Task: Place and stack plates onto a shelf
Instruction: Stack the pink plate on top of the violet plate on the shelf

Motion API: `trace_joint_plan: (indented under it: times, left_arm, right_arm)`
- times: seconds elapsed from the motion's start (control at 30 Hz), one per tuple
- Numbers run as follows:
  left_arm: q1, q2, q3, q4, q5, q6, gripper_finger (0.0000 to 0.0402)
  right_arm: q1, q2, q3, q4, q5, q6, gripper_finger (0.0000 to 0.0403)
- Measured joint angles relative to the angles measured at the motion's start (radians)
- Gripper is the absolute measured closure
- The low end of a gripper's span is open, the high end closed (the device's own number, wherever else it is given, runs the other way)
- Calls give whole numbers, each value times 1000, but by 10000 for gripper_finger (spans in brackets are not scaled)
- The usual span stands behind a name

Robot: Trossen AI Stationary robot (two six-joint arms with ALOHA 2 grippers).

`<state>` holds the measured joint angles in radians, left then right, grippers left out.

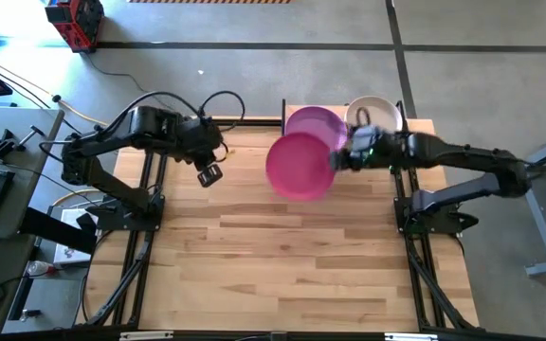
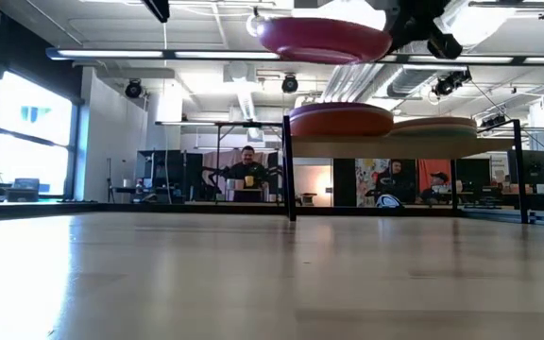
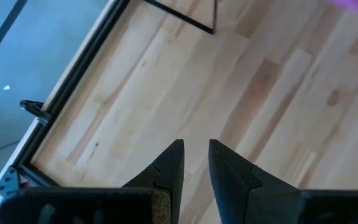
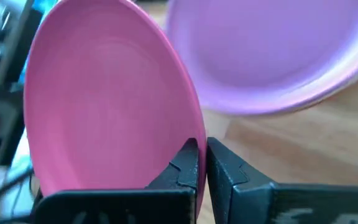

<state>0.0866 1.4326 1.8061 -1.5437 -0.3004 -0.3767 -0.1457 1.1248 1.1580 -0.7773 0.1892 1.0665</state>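
We see the right gripper [image 1: 341, 157] clamped on the rim of the magenta plate [image 1: 300, 165], held in the air just beside the shelf [image 2: 461, 147], overlapping the purple plate [image 1: 317, 123] that tops the stack at the shelf's left end. We should centre it above that plate, level it, then lower gently. The left gripper [image 1: 209, 174] waits part-open, empty, near the table's far left edge.

Overhead view straight down, table-level view across, both sharing the magenta plate [image 1: 300, 166]; wrist views close.

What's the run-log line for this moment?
right gripper: shut on magenta plate, held above table | purple plate: tops shelf stack | left gripper: empty, waiting
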Motion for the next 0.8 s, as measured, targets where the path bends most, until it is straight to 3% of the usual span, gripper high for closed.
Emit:
trace_joint_plan:
  times: [0.23,0.4,0.57,0.8]
  left_arm:
    - [93,0,0,2,0,23,337]
    - [140,0,0,13,1,34,337]
    - [178,0,0,50,2,77,337]
    - [229,0,0,78,8,101,337]
  right_arm:
    - [-297,-27,0,-49,-135,-81,403]
    - [-448,-12,0,-50,-211,-145,403]
    - [-526,17,0,-49,-244,-192,403]
    - [-545,93,0,-13,-247,-234,403]
